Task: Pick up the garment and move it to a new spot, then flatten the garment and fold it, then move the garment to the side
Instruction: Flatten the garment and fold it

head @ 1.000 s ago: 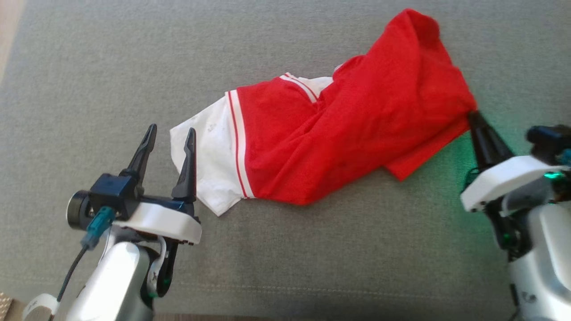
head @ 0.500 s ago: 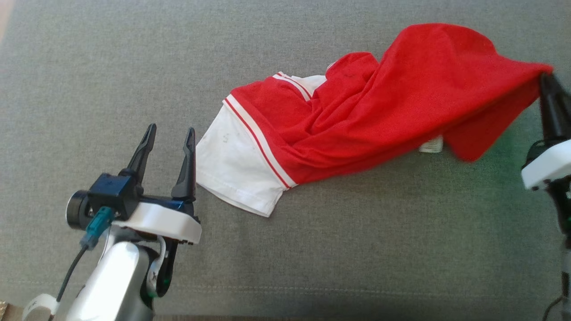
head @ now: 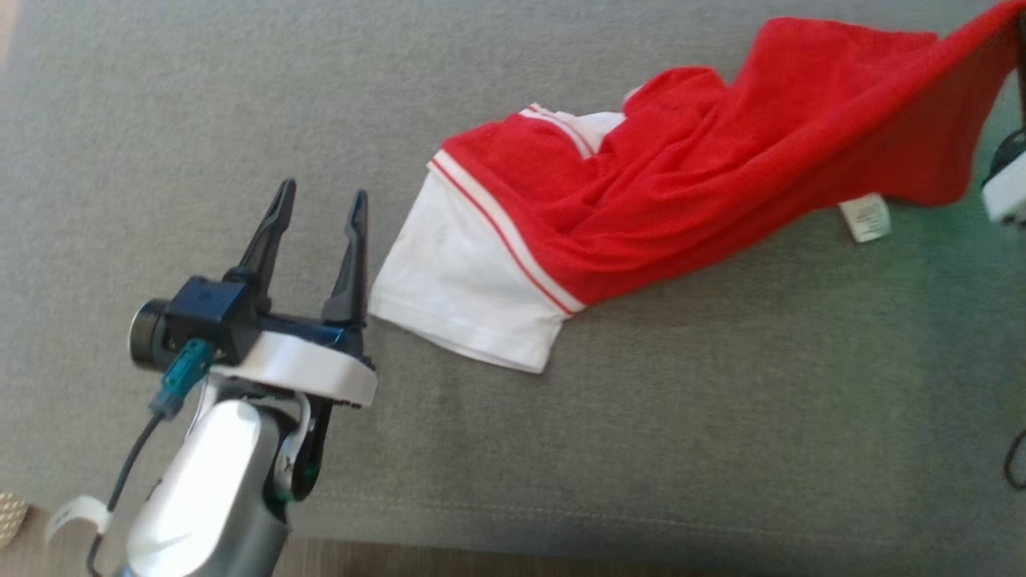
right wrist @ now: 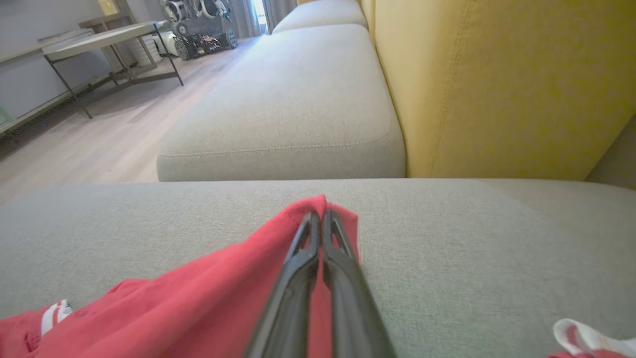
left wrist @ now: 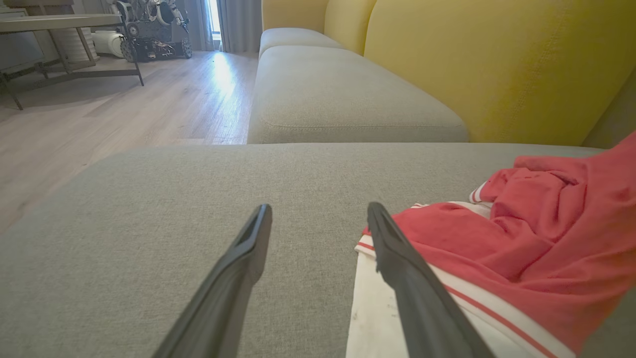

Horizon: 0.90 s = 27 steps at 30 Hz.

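Right gripper (right wrist: pixel 322 215): jaws pressed together on a pinch of the red T-shirt (head: pixel 681 184), holding one edge raised off the grey seat cushion (head: pixel 240 96) at the far right of the head view. The cloth therefore hangs as a slanting sheet with long diagonal folds. Judged, this is the carrying step, with the garment taken by one edge toward a new spot. The opposite end, a white sleeve (head: pixel 465 296) bordered by red-and-white stripes, lies flat on the cushion. Left gripper (head: pixel 322 194): jaws spread wide and empty, one finger just beside the sleeve's edge, probably poised to take that end for flattening. Fabric: thin, limp knit that creases readily. A white care label (head: pixel 864 218) shows below the raised part. Cushion: coarse woven upholstery with rounded seams. Backrest (left wrist: pixel 497 64): yellow, similarly woven.
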{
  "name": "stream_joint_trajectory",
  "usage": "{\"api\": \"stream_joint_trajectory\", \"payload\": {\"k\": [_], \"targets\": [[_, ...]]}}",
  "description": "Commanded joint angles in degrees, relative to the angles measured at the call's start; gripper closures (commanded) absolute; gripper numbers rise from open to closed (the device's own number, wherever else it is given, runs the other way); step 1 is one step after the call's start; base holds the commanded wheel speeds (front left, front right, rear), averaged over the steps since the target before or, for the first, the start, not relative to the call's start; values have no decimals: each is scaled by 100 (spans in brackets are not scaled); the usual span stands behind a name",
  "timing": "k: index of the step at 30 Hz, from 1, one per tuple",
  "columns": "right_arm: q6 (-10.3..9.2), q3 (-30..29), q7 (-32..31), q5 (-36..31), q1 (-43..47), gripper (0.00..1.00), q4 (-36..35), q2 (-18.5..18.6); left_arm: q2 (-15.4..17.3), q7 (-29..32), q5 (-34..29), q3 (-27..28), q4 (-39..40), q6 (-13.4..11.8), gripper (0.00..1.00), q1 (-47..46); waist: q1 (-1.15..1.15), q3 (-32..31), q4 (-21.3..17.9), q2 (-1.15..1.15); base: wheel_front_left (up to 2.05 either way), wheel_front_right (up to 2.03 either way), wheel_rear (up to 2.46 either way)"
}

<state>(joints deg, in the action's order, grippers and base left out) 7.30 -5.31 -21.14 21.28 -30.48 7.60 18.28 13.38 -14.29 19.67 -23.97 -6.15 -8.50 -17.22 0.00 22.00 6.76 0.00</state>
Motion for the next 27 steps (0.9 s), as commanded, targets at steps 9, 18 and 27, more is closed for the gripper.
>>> {"api": "stream_joint_trajectory", "payload": {"k": [9, 18, 27], "targets": [[19, 406, 590, 186, -1011, 65, 1734, 258, -116, -70, -162, 156, 82, 123, 0, -305, 0, 320, 366, 0, 0, 0, 0], [19, 744, 1667, 92, -710, 0, 1888, 83, -114, -71, -220, 320, 21, 116, 0, -150, 0, 57, 95, 0, 0, 0, 0], [19, 814, 2445, -390, 483, 0, 690, -317, 4, -71, -208, 483, -6, 85, 0, 148, 0, -426, -292, 0, 0, 0, 0]]}}
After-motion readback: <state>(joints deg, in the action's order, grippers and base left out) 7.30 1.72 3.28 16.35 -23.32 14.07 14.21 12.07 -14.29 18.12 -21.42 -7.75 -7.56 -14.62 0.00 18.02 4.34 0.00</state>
